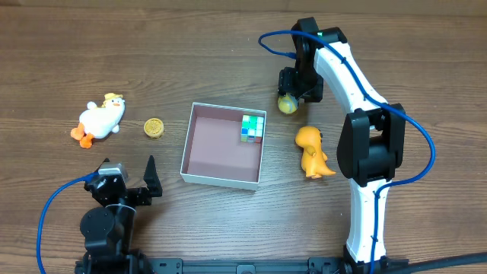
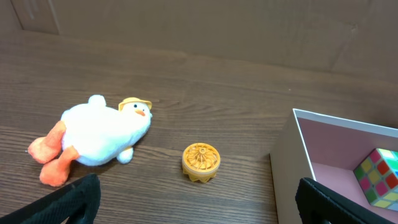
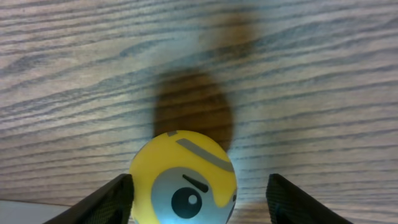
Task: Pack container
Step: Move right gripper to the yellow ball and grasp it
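We see the container (image 1: 221,181) sitting in the middle of the tabletop (image 1: 411,46), open side up, with a multicoloured cube (image 1: 253,128) in its far right corner. To its right lies an orange dinosaur toy (image 1: 312,152). Just beyond that, near the container's far right corner, is a yellow ball (image 1: 288,103) with a face printed on it.

The right end effector (image 3: 200,193) reaches down over this ball. We find its jaws parted around the ball: one finger (image 3: 115,199) sits at the ball's edge, while the other stands clear with bare wood showing between.

Left of the container lie a round gold disc (image 1: 154,128) and, further left, a white plush duck (image 1: 99,118) with orange feet. The left end effector (image 2: 199,211) waits near the left front of the tabletop, spread wide and holding nothing.
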You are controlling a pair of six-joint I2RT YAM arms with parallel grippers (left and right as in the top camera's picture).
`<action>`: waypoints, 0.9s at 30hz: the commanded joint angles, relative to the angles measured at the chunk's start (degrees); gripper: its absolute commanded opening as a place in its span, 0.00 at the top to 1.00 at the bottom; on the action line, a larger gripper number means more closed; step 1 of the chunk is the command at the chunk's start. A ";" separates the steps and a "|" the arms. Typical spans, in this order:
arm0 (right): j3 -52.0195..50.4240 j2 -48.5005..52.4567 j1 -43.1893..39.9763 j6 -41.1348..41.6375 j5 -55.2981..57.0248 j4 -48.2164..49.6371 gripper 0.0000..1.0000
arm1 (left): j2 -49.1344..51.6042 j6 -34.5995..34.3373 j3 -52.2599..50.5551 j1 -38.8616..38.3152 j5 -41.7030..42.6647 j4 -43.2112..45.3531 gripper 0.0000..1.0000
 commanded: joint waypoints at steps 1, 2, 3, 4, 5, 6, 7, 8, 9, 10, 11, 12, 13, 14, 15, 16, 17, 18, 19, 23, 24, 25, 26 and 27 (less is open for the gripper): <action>-1.36 0.07 -0.17 -0.81 1.03 -0.44 0.28 | -0.48 1.29 -0.17 0.35 0.02 0.13 0.00; -1.36 0.07 -0.17 -0.85 0.98 -0.46 0.27 | -0.48 1.29 -0.17 0.35 0.02 0.13 0.00; -1.36 0.07 -0.17 -1.90 0.28 -0.46 0.26 | -0.48 1.29 -0.17 0.35 0.02 0.13 0.00; -1.36 0.07 -0.17 -2.32 -0.28 -0.57 0.26 | -0.48 1.29 -0.17 0.35 0.02 0.13 0.00; -1.36 0.07 -0.17 -2.34 -0.46 -0.79 0.26 | -0.48 1.29 -0.17 0.35 0.02 0.15 0.00; -1.40 0.07 -0.07 -2.32 -0.46 -0.85 0.26 | -0.48 1.29 -0.17 0.35 0.02 0.13 0.00; -1.40 0.07 -0.07 -2.32 -0.46 -0.83 0.27 | -0.48 1.29 -0.17 0.35 0.02 0.13 0.00; -1.38 0.07 -0.07 -2.32 -0.48 -0.83 0.29 | -0.48 1.29 -0.17 0.35 0.02 0.13 0.00; -1.38 0.07 -0.07 -2.32 -0.63 -0.85 0.31 | -0.48 1.29 -0.17 0.35 0.02 0.15 0.00; -1.40 0.07 -0.07 -2.32 -0.70 -0.92 0.33 | -0.48 1.29 -0.17 0.35 0.02 0.13 0.00; -1.40 0.07 -0.07 -2.32 -0.98 -1.07 0.33 | -0.48 1.29 -0.17 0.35 0.02 0.13 0.00; -1.40 0.07 -0.07 -2.32 -1.36 -1.29 0.34 | -0.48 1.29 -0.17 0.35 0.02 0.13 0.00; -1.40 0.07 -0.07 -2.29 -1.73 -1.51 0.34 | -0.48 1.29 -0.17 0.35 0.02 0.13 0.00; -1.40 0.07 -0.07 -2.29 -1.84 -1.73 0.34 | -0.48 1.29 -0.17 0.35 0.02 0.15 0.00; -1.40 0.07 -0.07 -2.29 -1.97 -1.90 0.34 | -0.48 1.29 -0.17 0.35 0.02 0.15 0.00; -1.40 0.07 -0.07 -2.29 -2.03 -2.16 0.35 | -0.48 1.29 -0.17 0.35 0.02 0.15 0.00; -1.40 0.07 -0.07 -2.29 -2.12 -2.67 0.36 | -0.48 1.29 -0.17 0.35 0.02 0.15 0.00; -1.40 0.07 -0.07 -2.29 -2.12 -3.13 0.38 | -0.48 1.29 -0.17 0.35 0.02 0.13 0.00; -1.40 0.07 -0.07 -2.29 -2.16 -3.61 0.38 | -0.48 1.29 -0.17 0.35 0.02 0.15 0.00; -1.40 0.07 0.00 -2.29 -3.26 -6.14 0.38 | -0.48 1.29 -0.17 0.35 0.02 0.13 0.00; -1.40 0.07 0.20 -2.29 -3.50 -6.78 0.37 | -0.48 1.29 -0.17 0.35 0.02 0.13 0.00; -1.40 0.07 0.35 -2.32 -3.63 -7.17 0.36 | -0.48 1.29 -0.17 0.35 0.02 0.15 0.00; -1.40 0.07 0.63 -2.32 -3.63 -7.65 0.34 | -0.48 1.29 -0.17 0.35 0.02 0.13 0.00; -1.40 0.07 1.05 -2.32 -3.63 -8.07 0.34 | -0.48 1.29 -0.17 0.35 0.02 0.13 0.00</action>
